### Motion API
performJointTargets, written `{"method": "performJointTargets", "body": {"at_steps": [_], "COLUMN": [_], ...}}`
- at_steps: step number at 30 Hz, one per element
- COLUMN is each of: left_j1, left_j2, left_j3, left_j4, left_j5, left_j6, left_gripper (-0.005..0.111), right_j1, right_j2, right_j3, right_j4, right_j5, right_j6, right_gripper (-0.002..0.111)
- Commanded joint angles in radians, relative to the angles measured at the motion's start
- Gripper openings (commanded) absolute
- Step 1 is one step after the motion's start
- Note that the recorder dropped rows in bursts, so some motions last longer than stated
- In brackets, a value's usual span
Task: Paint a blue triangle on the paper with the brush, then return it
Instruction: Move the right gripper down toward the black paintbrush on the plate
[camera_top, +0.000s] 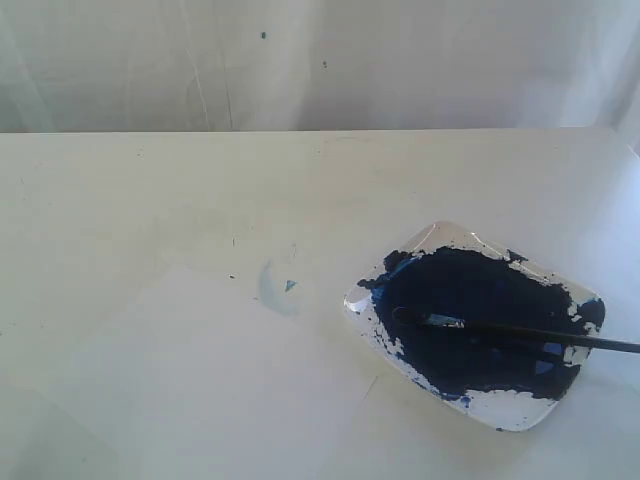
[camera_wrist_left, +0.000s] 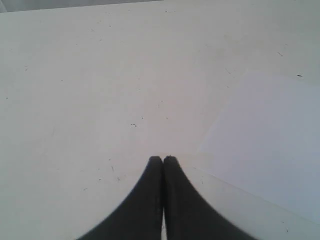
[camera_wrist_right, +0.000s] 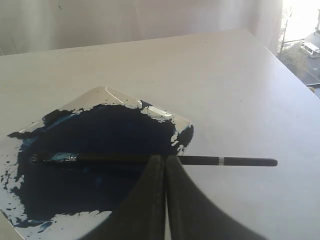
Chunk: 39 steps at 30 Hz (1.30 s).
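Brush (camera_top: 515, 331) across dish (camera_top: 510, 412), handle overhanging rim

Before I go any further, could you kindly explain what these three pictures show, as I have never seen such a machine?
This is a robot with two arms, each ending in a two-fingered gripper. One picture, from a camera off the arms, shows the table; neither arm appears there. The other two come from wrist cameras. The left gripper is shut and empty, near the edge of the paper. The right gripper, also shut, hangs above the brush, which lies across a tray of dark blue paint. A pale blue smudge lies beside the tray; no drawing shows.
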Motion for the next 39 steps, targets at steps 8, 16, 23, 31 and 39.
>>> {"method": "performJointTargets", "body": {"at_steps": [8, 16, 23, 31, 39], "left_j1": [-0.005, -0.005, -0.005, -0.005, -0.014], "left_j2": [-0.005, -0.005, -0.005, -0.005, -0.005], "left_j3": [0.001, 0.001, 0.001, 0.001, 0.001], "left_j4": [0.002, 0.002, 0.002, 0.002, 0.002], "left_j5": [0.001, 0.001, 0.001, 0.001, 0.001], "left_j6": [0.003, 0.003, 0.003, 0.003, 0.003], "left_gripper": [0.000, 0.000, 0.000, 0.000, 0.000], "right_j1": [0.005, 0.005, 0.005, 0.005, 0.005], "right_j2": [-0.006, -0.006, -0.006, -0.006, -0.006], "right_j3": [0.002, 0.002, 0.002, 0.002, 0.002], "right_j4": [-0.007, -0.007, -0.007, -0.007, -0.007], "right_j5": [-0.008, -0.008, -0.177, -0.545, -0.778], "right_j6": [-0.042, -0.039, -0.039, -0.036, 0.387], "right_gripper": [0.000, 0.000, 0.000, 0.000, 0.000]}}
